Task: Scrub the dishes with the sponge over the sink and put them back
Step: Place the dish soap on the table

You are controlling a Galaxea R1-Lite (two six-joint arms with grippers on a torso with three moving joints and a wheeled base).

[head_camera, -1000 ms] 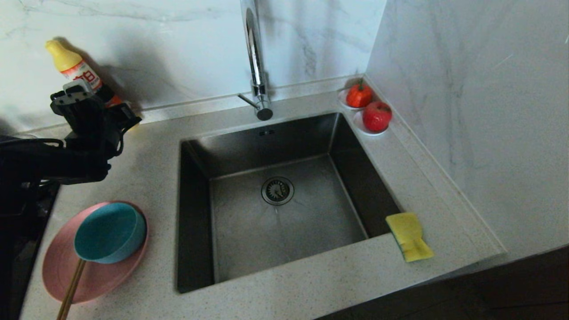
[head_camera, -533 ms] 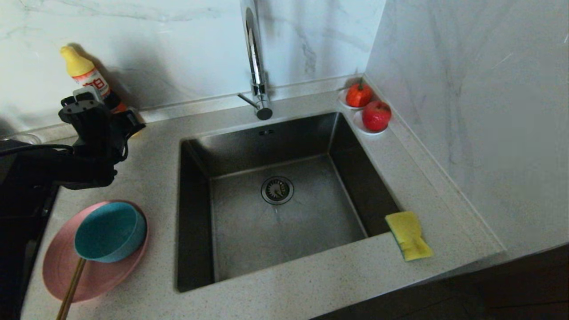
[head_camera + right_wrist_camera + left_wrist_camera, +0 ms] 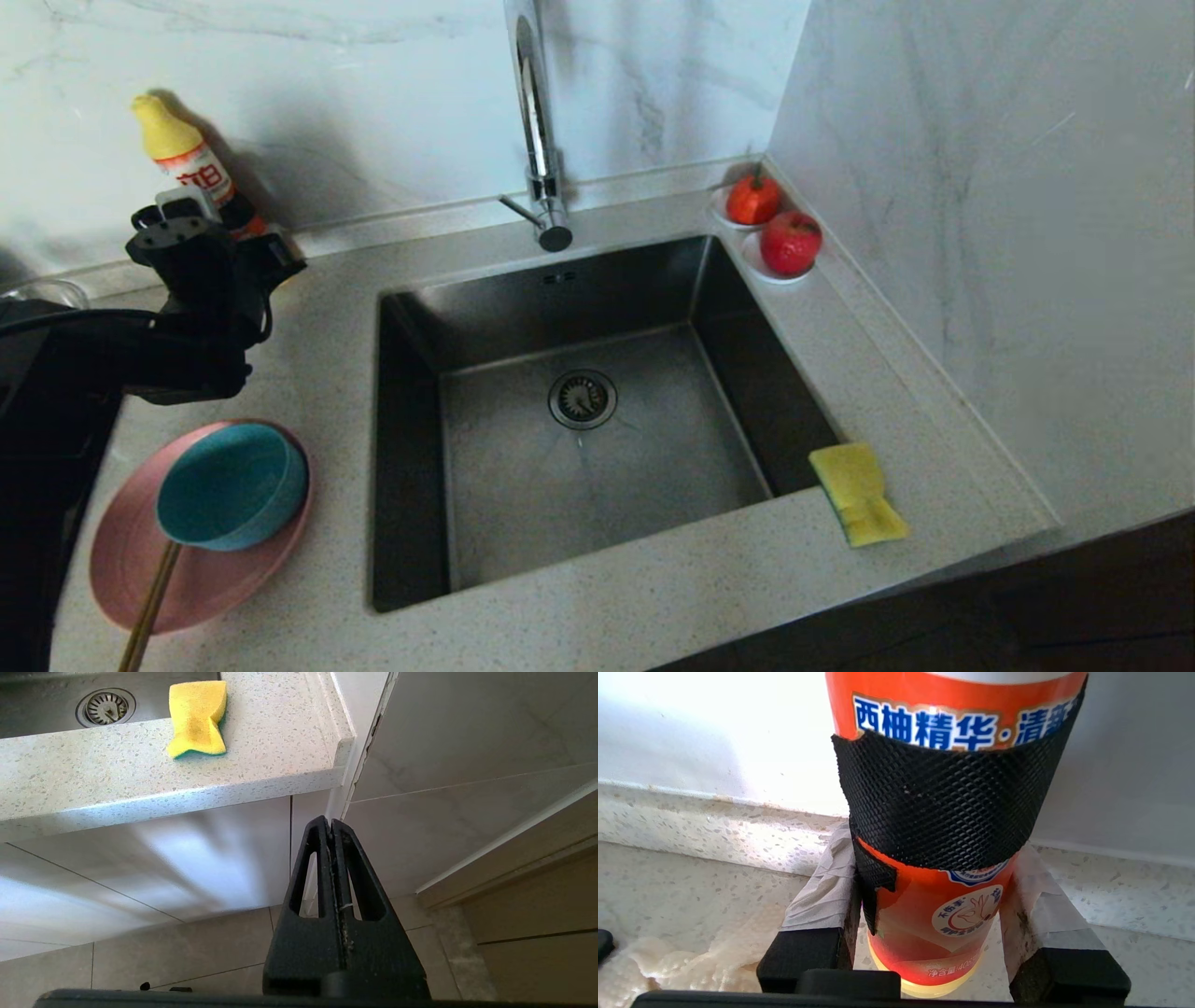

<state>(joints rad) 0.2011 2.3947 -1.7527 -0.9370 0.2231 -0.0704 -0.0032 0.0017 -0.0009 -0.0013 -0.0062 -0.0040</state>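
My left tool (image 3: 931, 933) pinches the soap bottle (image 3: 943, 812) (right tool (image 3: 332, 830) pressed together, parked); I'd hold it upright and release gently.

Just below our left gripper (image 3: 245, 245) we see the pink plate (image 3: 121, 560) flat on the counter, with the teal bowl (image 3: 231, 485) upright on it and the brown chopsticks (image 3: 149, 607) slanting off its near rim. The steel sink (image 3: 523, 485) opens beside that hand. The yellow sponge (image 3: 857, 493), green face down, lies across the sink from that hand, at the basin's corner.
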